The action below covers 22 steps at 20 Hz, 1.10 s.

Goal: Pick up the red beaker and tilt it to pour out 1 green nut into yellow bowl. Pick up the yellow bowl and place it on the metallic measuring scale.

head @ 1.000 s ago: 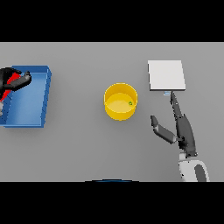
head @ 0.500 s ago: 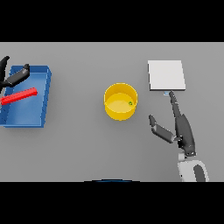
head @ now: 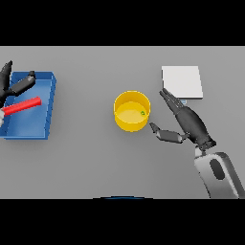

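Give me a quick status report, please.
Right robot hand open beside yellow bowl; left robot hand open. Green nut in bowl. Path to scale clear.

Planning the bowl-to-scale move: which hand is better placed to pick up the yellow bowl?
The right hand: open, just beside the yellow bowl, with the scale close behind it. The left hand is far off over the blue tray.

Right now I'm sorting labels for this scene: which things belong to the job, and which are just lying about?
Belongs to the job:
red beaker, lying in the tray
yellow bowl
green nut, inside the bowl
metallic measuring scale
right hand, open beside the bowl
left hand, open over the tray

Just lying about:
blue tray
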Each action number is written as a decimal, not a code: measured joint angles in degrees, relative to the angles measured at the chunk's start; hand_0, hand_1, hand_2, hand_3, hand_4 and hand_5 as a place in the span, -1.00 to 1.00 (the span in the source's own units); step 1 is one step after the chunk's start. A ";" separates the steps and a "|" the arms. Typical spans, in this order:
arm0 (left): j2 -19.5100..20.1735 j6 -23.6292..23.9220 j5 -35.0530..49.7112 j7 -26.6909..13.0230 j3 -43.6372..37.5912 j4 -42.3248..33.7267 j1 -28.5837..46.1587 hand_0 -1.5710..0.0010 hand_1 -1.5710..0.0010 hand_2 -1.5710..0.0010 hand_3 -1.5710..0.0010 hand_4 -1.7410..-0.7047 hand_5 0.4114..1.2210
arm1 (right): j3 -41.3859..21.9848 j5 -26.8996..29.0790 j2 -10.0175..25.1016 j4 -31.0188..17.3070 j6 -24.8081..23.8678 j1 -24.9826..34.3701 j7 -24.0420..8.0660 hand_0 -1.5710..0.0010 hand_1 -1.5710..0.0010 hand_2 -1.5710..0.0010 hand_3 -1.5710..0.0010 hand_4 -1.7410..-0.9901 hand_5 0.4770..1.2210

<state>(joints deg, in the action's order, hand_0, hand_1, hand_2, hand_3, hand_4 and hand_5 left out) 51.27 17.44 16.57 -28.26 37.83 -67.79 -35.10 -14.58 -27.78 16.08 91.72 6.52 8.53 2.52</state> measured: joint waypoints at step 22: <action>0.09 -0.96 -0.54 0.56 0.44 0.86 -1.18 1.00 1.00 1.00 1.00 0.83 -0.20 | -18.14 -14.98 3.23 -22.09 16.79 26.33 8.50 1.00 1.00 1.00 1.00 0.26 -0.46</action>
<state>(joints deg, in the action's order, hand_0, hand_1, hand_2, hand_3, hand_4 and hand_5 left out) 51.37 16.48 16.03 -27.70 38.27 -66.94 -36.28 -32.72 -42.76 19.31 69.64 23.31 34.86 11.03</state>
